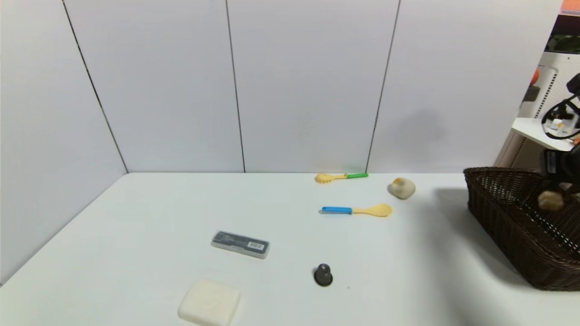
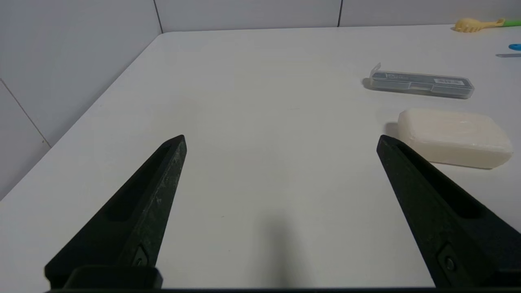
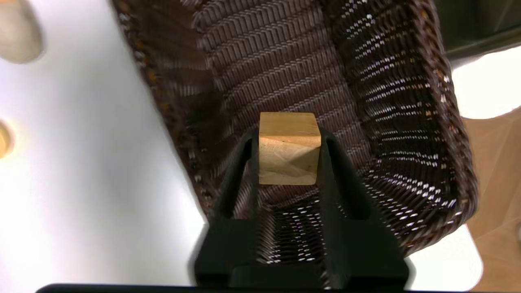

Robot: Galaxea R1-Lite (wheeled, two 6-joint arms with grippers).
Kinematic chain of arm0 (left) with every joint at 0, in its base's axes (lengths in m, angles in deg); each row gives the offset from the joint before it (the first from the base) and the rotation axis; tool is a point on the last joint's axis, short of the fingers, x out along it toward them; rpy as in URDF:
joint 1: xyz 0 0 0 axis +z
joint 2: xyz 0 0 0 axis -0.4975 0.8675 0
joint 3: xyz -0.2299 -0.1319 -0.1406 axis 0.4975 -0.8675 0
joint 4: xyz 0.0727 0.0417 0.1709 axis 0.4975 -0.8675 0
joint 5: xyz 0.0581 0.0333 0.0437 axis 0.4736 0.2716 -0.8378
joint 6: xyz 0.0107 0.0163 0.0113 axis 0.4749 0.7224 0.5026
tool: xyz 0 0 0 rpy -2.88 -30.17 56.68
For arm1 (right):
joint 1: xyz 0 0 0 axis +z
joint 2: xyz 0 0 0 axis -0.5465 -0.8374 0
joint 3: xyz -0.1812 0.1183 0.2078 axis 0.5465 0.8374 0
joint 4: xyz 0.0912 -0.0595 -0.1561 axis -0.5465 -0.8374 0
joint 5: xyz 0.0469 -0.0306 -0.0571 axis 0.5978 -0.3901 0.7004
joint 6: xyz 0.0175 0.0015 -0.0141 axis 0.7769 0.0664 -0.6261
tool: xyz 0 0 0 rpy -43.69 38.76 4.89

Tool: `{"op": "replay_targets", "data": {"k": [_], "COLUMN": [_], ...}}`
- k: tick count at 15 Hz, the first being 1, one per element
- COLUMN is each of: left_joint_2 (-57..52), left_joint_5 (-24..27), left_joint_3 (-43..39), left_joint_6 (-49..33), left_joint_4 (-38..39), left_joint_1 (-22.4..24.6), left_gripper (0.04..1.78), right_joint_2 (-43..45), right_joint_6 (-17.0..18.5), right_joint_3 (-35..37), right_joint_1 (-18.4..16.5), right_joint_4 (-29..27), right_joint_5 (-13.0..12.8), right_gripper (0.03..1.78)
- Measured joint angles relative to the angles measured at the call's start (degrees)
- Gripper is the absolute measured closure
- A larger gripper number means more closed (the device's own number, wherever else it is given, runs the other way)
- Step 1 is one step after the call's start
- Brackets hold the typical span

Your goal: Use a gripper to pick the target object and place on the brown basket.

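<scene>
The right claw (image 1: 553, 195) hung over the brown basket (image 1: 507, 213) at the table's right edge, and from the head camera we saw a small tan block (image 1: 550, 200) at its tip, above the basket's inside. On the white table (image 1: 136, 226) lay a yellow fork with a green handle (image 1: 340, 177), a rounded beige lump (image 1: 401, 188), a yellow spoon with a blue handle (image 1: 358, 210), a flat grey case (image 1: 240, 244), a small dark knob (image 1: 323, 275) and a cream bar of soap (image 1: 209, 302), all well apart from the basket.

From the left wrist camera we saw the left claw (image 2: 281, 142) low over a bare stretch of table, its two black fingers (image 2: 138, 207) spread wide with nothing between them. The soap (image 2: 454, 137) sat just beside one finger, and the grey case (image 2: 421, 84) lay beyond it.

From the right wrist camera we saw the right claw (image 3: 290, 148) opening around the wooden block (image 3: 289, 148), a finger (image 3: 336, 171) on each side. The block hung in the air over the woven floor of the basket (image 3: 407, 101), clear of its walls. The beige lump (image 3: 18, 34) showed at the edge of that picture, on the table outside the basket.
</scene>
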Motion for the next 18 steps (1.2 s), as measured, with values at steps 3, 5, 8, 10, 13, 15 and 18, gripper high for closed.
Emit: {"op": "replay_targets", "data": {"k": [3,5,8,10,13,15,18], "left_joint_2": [0.0,0.0,0.0,0.0,0.0,0.0,0.0], "left_joint_5": [0.0,0.0,0.0,0.0,0.0,0.0,0.0], "left_joint_3": [0.0,0.0,0.0,0.0,0.0,0.0,0.0], "left_joint_6": [0.0,0.0,0.0,0.0,0.0,0.0,0.0], "left_joint_4": [0.0,0.0,0.0,0.0,0.0,0.0,0.0], "left_joint_1": [0.0,0.0,0.0,0.0,0.0,0.0,0.0], "left_gripper": [0.13,0.13,0.13,0.13,0.13,0.13,0.13], "right_joint_2": [-1.1,-1.3,1.1,5.4,16.4,26.3,43.0], "right_joint_6": [0.1,0.1,-0.3,-1.3,-3.7,-4.8,-7.1], "right_joint_3": [0.1,0.2,1.6,4.5,14.4,25.5,44.5], "right_joint_1": [-0.8,-1.0,-0.7,0.1,2.1,4.2,8.7], "right_joint_4": [0.0,0.1,1.3,2.2,3.4,6.5,15.5], "right_joint_5": [0.0,0.0,-0.1,0.2,0.4,0.5,0.5], "right_gripper": [0.86,0.68,0.49,0.4,0.31,0.26,0.21]}}
